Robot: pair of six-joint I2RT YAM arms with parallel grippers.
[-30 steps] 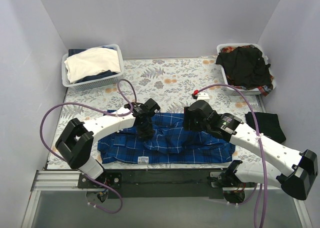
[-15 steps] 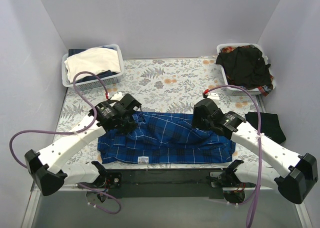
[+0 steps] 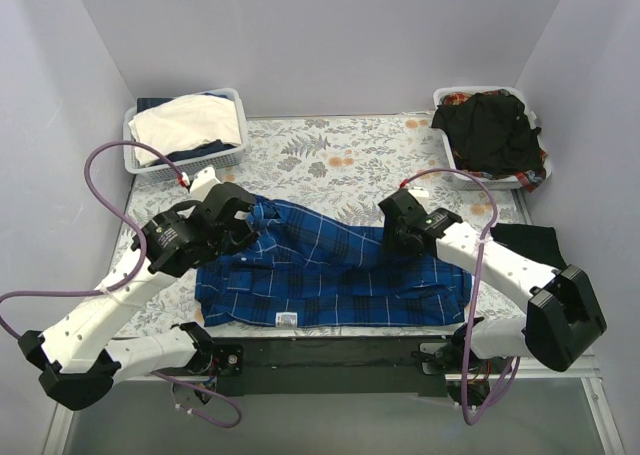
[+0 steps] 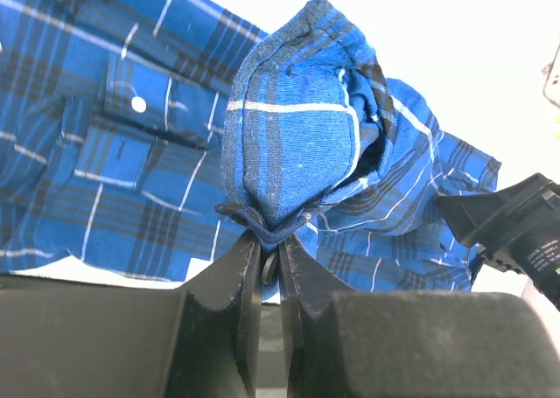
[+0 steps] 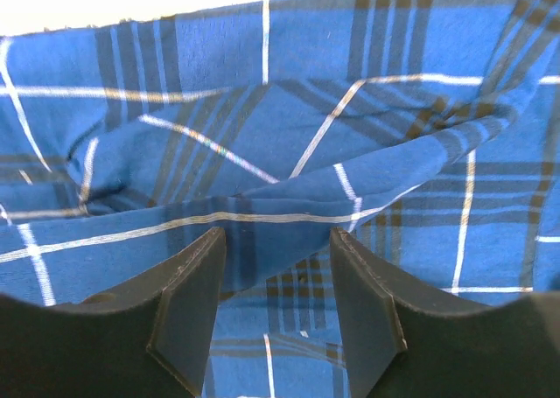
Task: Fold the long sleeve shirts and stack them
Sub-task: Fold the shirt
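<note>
Left arm swung outward since before, the left gripper [image 4: 271, 236] pinching a bunch of the one royal-blue plaid cloth shirt [image 3: 340, 275] on the floral table [image 3: 340, 150]. Its partner, the right gripper [image 5: 276, 249], hung wide over it. One black cloth shirt [image 3: 535, 247] lay right, two white plastic lattice baskets [image 3: 185, 163] [image 3: 462, 90] behind.

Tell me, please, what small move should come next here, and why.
Probably close the right tool on the shirt fold just in front of its open fingers. The left tool is shut on a bunched end, so a second grip would likely let both arms spread the cloth flat.
</note>
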